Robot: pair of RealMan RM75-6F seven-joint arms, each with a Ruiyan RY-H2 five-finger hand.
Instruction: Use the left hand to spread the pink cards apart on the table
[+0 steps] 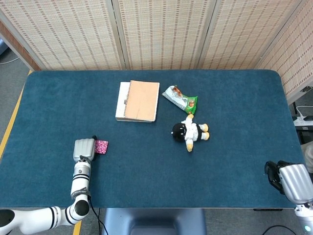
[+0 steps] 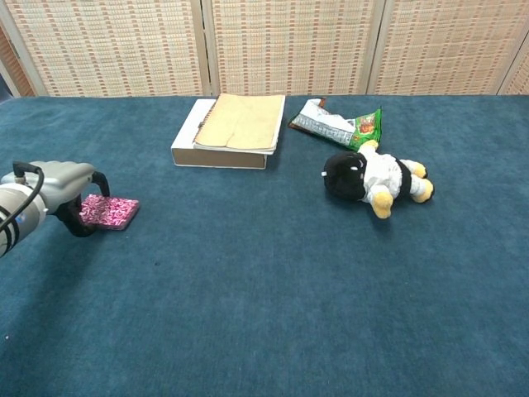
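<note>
Pink and patterned, the cards (image 2: 107, 212) lay as a thin flat stack on the blue table (image 2: 273, 281), at the left edge of the chest frame and in the lower left of the head frame (image 1: 100, 146). The left hand (image 2: 59, 188) sat directly to the frame-left of them, its dark fingers (image 2: 81, 222) curled down against the stack's near-left end, touching it or just about; whether they actually pinched a card could not be told from either view. No card appeared lifted or fanned out, so the stack read as one block, with its long axis running roughly left to right across the chest frame, away from the hand. That was the relation the spreading stroke would likely turn on: the cards stretched rightward from the fingers, toward bare cloth in the middle of the frame. The right hand (image 1: 288, 180) rested at the lower right corner of the head frame, well apart from the cards, fingers curled inward with nothing seen in them. The left hand was plainly the nearer.
</note>
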